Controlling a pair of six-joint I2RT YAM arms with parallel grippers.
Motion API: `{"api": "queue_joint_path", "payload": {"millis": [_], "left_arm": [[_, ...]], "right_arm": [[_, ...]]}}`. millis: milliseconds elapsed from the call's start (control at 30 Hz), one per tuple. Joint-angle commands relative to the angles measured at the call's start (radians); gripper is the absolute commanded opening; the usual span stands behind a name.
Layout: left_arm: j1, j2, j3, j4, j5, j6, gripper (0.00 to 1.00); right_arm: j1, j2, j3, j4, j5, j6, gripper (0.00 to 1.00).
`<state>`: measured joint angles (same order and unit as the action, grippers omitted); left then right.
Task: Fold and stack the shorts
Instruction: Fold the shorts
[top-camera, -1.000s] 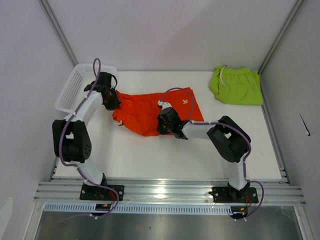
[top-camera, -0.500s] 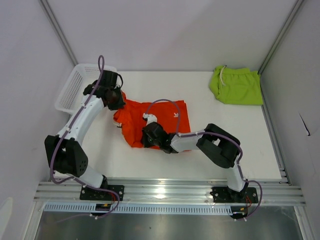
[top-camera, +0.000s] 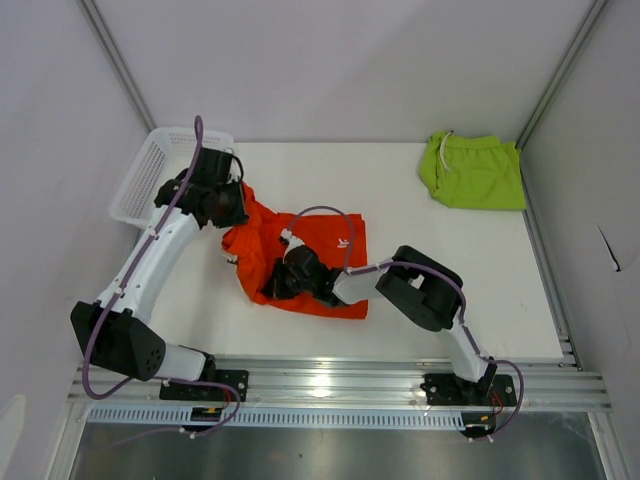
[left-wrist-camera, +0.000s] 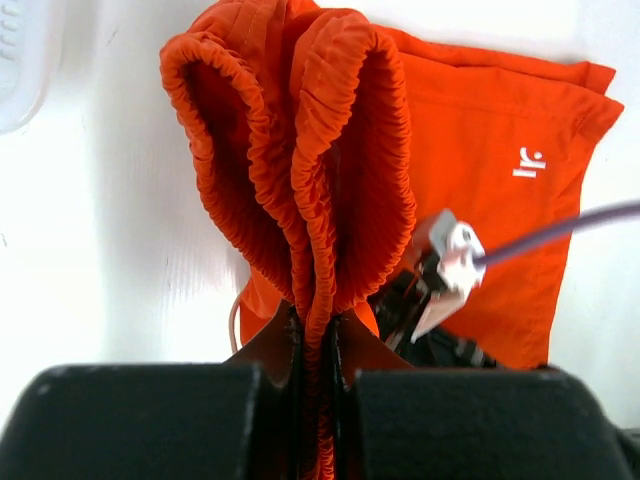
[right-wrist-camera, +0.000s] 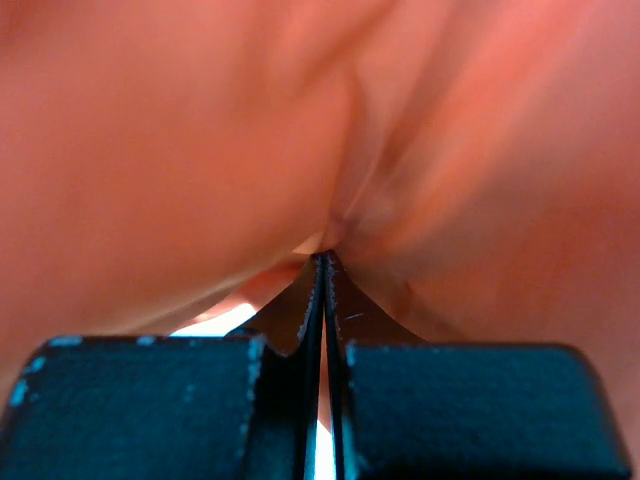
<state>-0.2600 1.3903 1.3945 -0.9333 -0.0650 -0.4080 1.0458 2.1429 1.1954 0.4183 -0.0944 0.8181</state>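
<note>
The orange shorts (top-camera: 258, 238) lie bunched on the table's left middle, their white logo (left-wrist-camera: 530, 161) facing up. My left gripper (top-camera: 232, 212) is shut on their gathered elastic waistband (left-wrist-camera: 318, 335) at the upper left corner, lifting it into ruffled loops. My right gripper (top-camera: 272, 285) is shut on a fold of the orange fabric (right-wrist-camera: 323, 265) at the near left of the garment, and orange cloth (right-wrist-camera: 300, 120) fills that wrist view. The lime green shorts (top-camera: 475, 172) lie folded at the far right corner, away from both grippers.
A white mesh basket (top-camera: 150, 175) stands at the far left, just beside my left gripper; its corner (left-wrist-camera: 15, 60) shows in the left wrist view. Side walls close in the table on both sides. A metal rail (top-camera: 330, 385) runs along the near edge.
My right gripper has pulled its hold of orange fabric left and toward the near edge, dragging the shorts along. My left gripper has moved higher, still gripping the waistband.
</note>
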Motion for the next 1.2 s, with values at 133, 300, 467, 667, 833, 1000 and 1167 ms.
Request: {"api": "queue_joint_path", "payload": {"millis": [133,300,467,667,833,1000,1167], "left_arm": [[-0.045,-0.033,-0.005,0.017,0.011,0.066,0.0],[-0.048,-0.04,-0.005,0.021,0.002,0.086,0.0],[-0.05,-0.05,0.006,0.016,-0.024,0.103,0.0],[-0.051,-0.05,0.023,0.005,-0.027,0.121,0.0],[-0.054,-0.045,0.034,0.002,-0.025,0.126,0.0],[-0.067,-0.039,0.049,-0.004,-0.032,0.126,0.0],[-0.085,-0.02,0.07,-0.019,-0.044,0.124,0.0]], "right_arm": [[-0.018,0.009,0.018,0.016,-0.099,0.093,0.0],[-0.039,-0.061,0.018,-0.064,-0.065,0.079,0.12],[-0.085,-0.147,0.039,-0.168,-0.027,0.047,0.14],[-0.167,-0.187,0.073,-0.253,-0.027,0.013,0.13],[-0.23,-0.149,0.108,-0.26,-0.088,0.003,0.03],[-0.262,-0.068,0.208,-0.273,-0.125,0.003,0.0],[-0.277,0.026,0.282,-0.239,-0.166,0.049,0.0]]}}
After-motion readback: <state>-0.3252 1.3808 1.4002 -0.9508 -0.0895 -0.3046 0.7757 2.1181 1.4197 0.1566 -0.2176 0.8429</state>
